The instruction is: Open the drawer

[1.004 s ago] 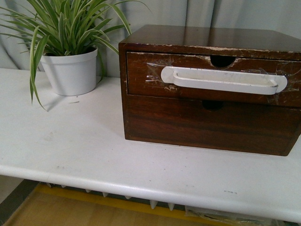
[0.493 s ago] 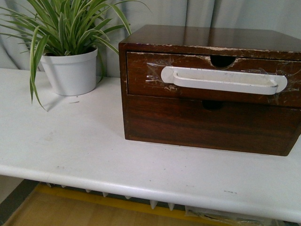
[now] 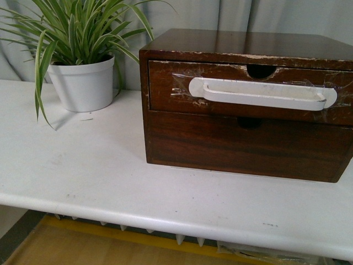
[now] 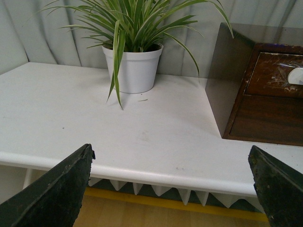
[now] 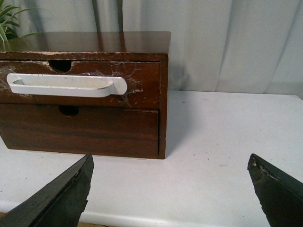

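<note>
The drawer (image 3: 165, 88) is the upper one in a dark brown wooden box (image 3: 242, 44). It is closed, with a long white handle (image 3: 262, 94) taped on, a half-round notch (image 3: 261, 71) and a chipped top edge. It also shows in the right wrist view (image 5: 142, 80) with its handle (image 5: 66, 85), and partly in the left wrist view (image 4: 274, 75). My left gripper (image 4: 170, 158) is open and empty, back from the table's front edge. My right gripper (image 5: 170, 168) is open and empty, in front of the box's right corner. Neither arm shows in the front view.
A plain lower drawer front (image 3: 248, 146) without a handle sits under the task drawer. A white pot with a striped green plant (image 3: 83, 83) stands left of the box on the white table (image 3: 83, 176). Grey curtains hang behind.
</note>
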{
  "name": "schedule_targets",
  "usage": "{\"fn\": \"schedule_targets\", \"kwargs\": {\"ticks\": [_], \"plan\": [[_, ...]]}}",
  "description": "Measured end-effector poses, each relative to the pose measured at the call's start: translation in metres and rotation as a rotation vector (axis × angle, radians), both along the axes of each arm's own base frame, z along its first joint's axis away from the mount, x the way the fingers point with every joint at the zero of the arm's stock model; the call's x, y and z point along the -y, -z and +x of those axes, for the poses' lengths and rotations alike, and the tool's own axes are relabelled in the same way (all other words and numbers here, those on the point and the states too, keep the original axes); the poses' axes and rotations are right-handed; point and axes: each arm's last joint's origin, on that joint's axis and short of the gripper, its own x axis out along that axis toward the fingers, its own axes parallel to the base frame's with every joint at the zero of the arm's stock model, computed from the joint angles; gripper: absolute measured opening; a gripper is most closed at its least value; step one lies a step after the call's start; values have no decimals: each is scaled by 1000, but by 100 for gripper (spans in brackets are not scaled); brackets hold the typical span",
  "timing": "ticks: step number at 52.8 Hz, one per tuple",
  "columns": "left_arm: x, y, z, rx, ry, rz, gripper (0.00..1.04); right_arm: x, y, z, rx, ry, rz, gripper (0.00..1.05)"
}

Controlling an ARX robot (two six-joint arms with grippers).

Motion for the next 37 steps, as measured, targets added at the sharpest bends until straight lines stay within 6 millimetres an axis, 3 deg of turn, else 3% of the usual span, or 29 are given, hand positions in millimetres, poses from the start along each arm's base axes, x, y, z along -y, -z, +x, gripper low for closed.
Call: {"fn": "schedule_targets", "kwargs": {"ticks": [4, 10, 17, 25, 37], "plan": [[0, 1, 0, -29, -7, -12, 99, 0, 1, 0, -26, 0, 11, 96], [7, -1, 3, -245, 0, -55, 99, -1, -3, 2, -305, -22, 61, 96], [18, -17, 12, -248, 128, -15, 99, -2, -17, 13, -414, -92, 27, 96], [36, -40, 38, -250, 338, 174, 99, -1, -47, 35, -457, -202, -130, 96], [70, -56, 92, -260, 602, 531, 99, -3, -68, 76, -533, -345, -369, 96]]}}
